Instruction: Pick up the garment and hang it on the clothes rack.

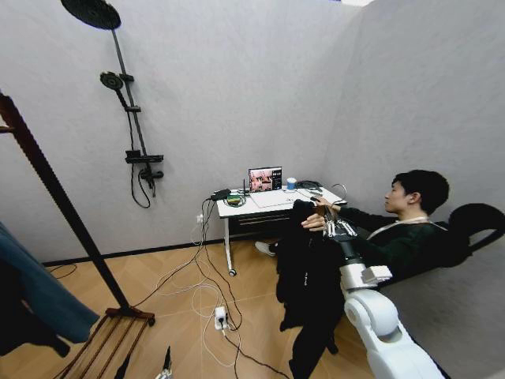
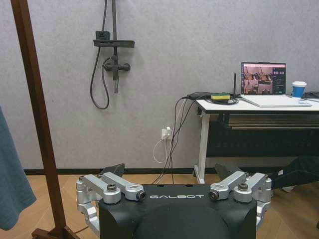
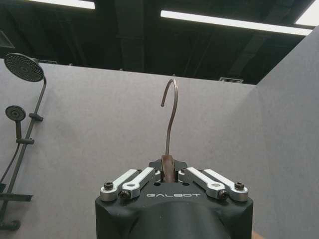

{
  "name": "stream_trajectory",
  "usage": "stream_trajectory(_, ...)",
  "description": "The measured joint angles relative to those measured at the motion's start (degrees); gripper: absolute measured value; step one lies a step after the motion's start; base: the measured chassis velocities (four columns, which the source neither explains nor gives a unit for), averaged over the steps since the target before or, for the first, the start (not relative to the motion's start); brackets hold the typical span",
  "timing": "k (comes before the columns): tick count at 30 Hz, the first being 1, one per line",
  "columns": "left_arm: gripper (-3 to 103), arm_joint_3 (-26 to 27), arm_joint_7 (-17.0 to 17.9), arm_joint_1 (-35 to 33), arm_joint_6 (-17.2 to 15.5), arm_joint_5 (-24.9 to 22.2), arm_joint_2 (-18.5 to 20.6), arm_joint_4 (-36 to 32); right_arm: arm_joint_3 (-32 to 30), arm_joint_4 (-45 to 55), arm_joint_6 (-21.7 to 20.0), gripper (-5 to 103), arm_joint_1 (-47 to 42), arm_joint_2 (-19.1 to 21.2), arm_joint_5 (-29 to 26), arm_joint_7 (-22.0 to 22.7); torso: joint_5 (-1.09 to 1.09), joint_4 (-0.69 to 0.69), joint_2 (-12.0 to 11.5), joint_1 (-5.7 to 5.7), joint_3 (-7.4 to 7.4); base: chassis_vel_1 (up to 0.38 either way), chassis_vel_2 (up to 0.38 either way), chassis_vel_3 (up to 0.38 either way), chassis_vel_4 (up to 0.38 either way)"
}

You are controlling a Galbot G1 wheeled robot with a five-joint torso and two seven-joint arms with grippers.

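The left gripper (image 2: 172, 179) hangs with its jaws spread wide above a wooden floor, facing a grey wall. One dark upright of the clothes rack (image 2: 37, 119) stands nearby; a white desk (image 2: 259, 106) carries an open laptop (image 2: 264, 79).

The brand name "GALBOT" is showing in pale capitals on the black housing of the left gripper (image 2: 172, 185), low in the frame's centre, and again on the right gripper (image 3: 169, 172), at bottom centre. The laptop screen (image 2: 263, 78) at upper right is displaying nothing legible.
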State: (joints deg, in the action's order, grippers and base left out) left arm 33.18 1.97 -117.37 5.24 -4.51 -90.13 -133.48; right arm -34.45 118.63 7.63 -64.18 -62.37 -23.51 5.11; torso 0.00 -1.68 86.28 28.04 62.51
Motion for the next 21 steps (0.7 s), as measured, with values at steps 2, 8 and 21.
stream_trajectory(2,100,0.0,0.0,0.0,0.0,0.0,0.0,0.0,0.48,0.75,0.11,9,-1.16,0.43,-0.15,-0.33,0.01,0.01,-0.01,0.0,0.0,0.0,0.0,0.0,0.0)
stream_trajectory(8,100,0.0,0.0,0.0,0.0,0.0,0.0,0.0,-0.31,2.75,-1.09,9,-1.94,3.58,-3.81,-0.35,-0.01,0.01,0.0,0.0,0.0,0.0,0.0,0.0,0.0)
stream_trajectory(21,100,0.0,0.0,0.0,0.0,0.0,0.0,0.0,-3.08,3.76,-2.57,9,-3.34,6.62,-9.37,0.59,0.0,0.0,0.0,0.0,0.0,0.0,0.0,0.0,0.0)
